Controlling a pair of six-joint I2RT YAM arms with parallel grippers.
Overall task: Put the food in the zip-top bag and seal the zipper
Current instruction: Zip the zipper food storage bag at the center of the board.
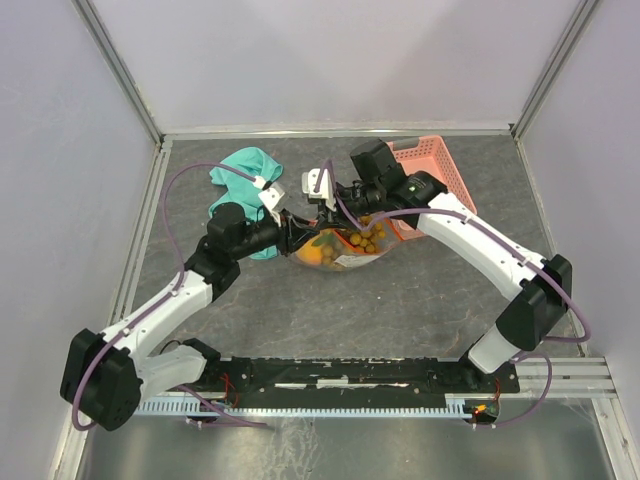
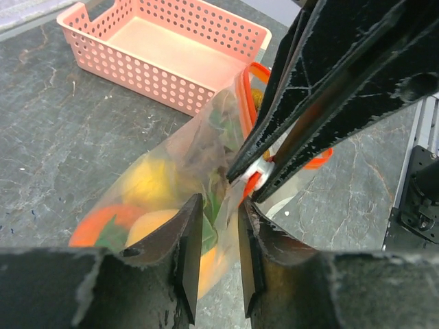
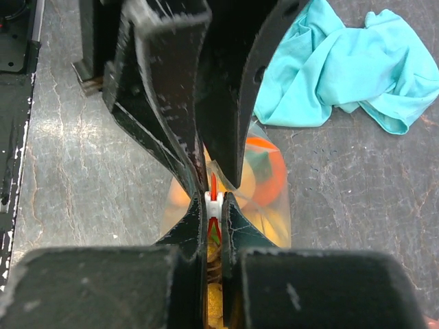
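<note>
Grey table (image 1: 420,300): bag (image 1: 345,252), basket (image 1: 437,166), teal cloth (image 1: 244,170)

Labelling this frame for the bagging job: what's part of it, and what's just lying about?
Job: bag, fruit inside it, zipper.
Lying about: basket, cloth.
</note>
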